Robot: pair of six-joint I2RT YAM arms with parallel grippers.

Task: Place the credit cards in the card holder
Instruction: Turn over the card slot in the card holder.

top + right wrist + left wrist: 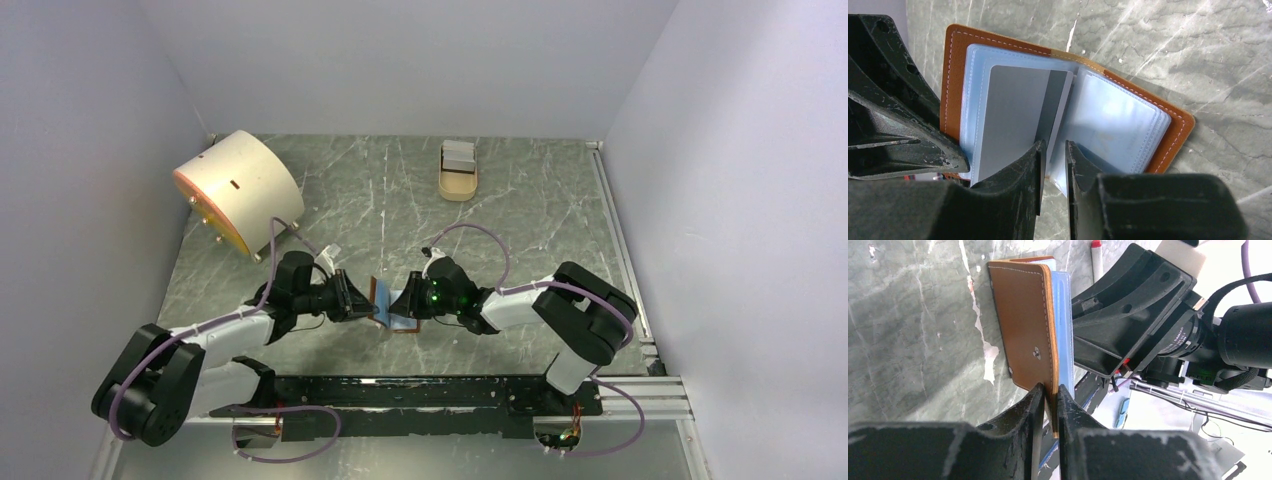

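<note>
- My right gripper [1054, 165] is nipped together on the near edge of a credit card [1013, 120], with one finger on each face of it.
- The card is grey with a dark stripe. It sits partly inside a pale blue sleeve [975, 100] of the open card holder [954, 75].
- My left gripper [1049, 396] is clamped on the edge of the holder's brown cover, which braces that side.
- The key relation is that the card runs straight ahead of the right fingers. Its long axis points away from them, toward the far edge of the holder.
- I judge that the next move is a push across that axis, and the right arm is the one placed to make it.
- The card leans slightly off the sleeve's line, so it could catch on the plastic lip.
- The holder is near the middle of the table [540, 250], directly between the two grippers.
- Both arms are low. Their forearms reach inward and the wrists face each other across the holder.
- The tan tray [460, 190] at the far side holds grey flat pieces. These are probably the remaining cards, but they are too small to be sure.
</note>
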